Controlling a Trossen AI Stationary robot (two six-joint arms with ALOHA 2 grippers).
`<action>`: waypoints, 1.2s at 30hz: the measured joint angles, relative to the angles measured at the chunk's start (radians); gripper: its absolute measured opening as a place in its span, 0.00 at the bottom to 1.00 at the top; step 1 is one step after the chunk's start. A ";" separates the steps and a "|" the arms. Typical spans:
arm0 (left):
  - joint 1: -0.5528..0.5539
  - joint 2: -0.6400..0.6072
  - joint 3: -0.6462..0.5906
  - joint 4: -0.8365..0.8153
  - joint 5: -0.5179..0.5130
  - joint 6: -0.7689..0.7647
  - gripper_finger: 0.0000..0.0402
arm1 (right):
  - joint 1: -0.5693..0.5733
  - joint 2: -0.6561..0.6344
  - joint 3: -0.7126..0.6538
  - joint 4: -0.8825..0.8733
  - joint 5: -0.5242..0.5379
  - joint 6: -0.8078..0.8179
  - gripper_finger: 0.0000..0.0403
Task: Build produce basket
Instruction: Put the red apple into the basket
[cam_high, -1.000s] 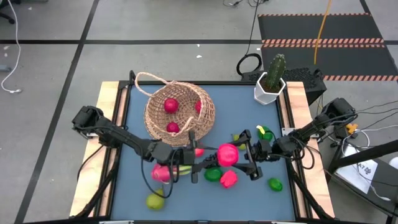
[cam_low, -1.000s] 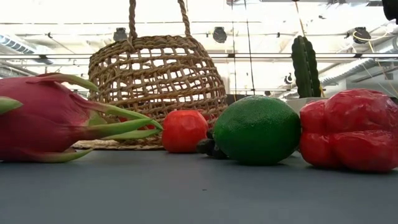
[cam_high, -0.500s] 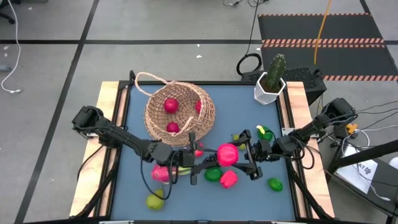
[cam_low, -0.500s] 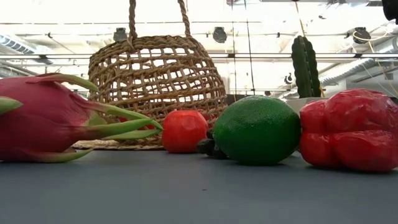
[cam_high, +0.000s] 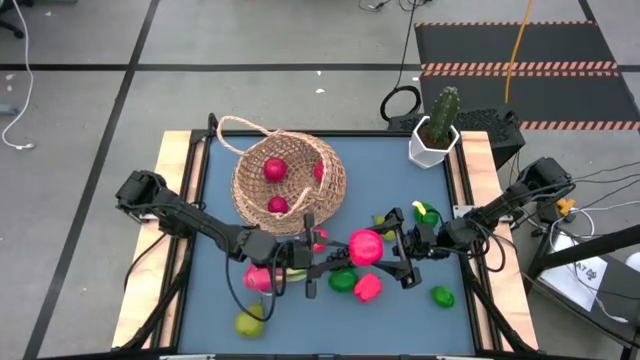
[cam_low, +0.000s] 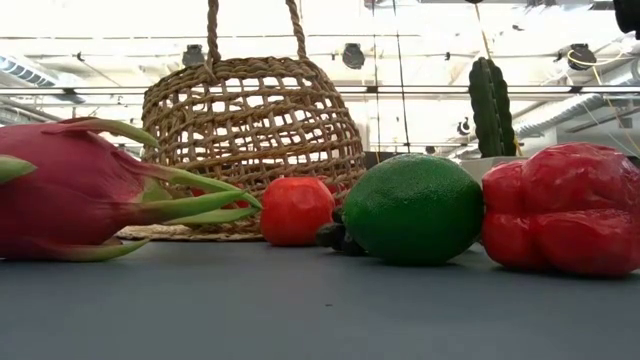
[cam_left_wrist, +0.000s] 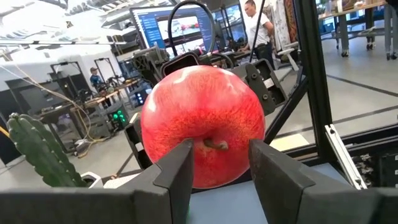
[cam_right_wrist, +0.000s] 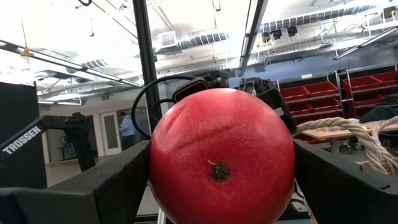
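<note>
Basket: the tan wicker basket (cam_high: 288, 180) is sitting on the blue table (cam_high: 400, 190), toward its far left part, with its thin loop handle (cam_high: 240, 127) flopping over the far-left rim.
Inside the basket: three red round fruits are lying in it, one (cam_high: 275, 170) near the far side, one (cam_high: 279, 206) near the front, one (cam_high: 320, 171) against the right wall.
White pot: a hexagonal pot (cam_high: 432, 147) holding a green cactus (cam_high: 443, 112) is standing at the far right corner of the table.
Large red fruit: a big round red fruit (cam_high: 366, 248) is hanging between the two grippers, in front of the basket and to its right, outside it.
Right gripper: the right gripper (cam_high: 388, 247) is clasping the large red fruit with its fingers spread wide around it.
Left gripper: the left gripper (cam_high: 325, 262) is reaching toward the same fruit from the left, fingers parted around its underside; whether they are pressing on it I cannot tell.
Loose produce: a dragon fruit (cam_low: 70, 190), a lime (cam_low: 415, 208), a lumpy red fruit (cam_low: 565, 207) and a small red fruit (cam_low: 296, 210) are lying on the table in front of the basket.
</note>
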 joint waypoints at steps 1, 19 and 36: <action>0.000 0.000 0.000 0.001 0.000 -0.003 0.38 | 0.000 0.000 0.000 0.000 0.000 0.000 0.89; 0.000 0.000 0.000 0.020 -0.002 -0.022 0.38 | 0.000 0.000 0.000 -0.003 -0.001 -0.001 0.89; 0.001 0.000 0.000 0.020 -0.003 -0.032 0.36 | 0.000 0.000 0.000 -0.003 -0.001 -0.001 0.89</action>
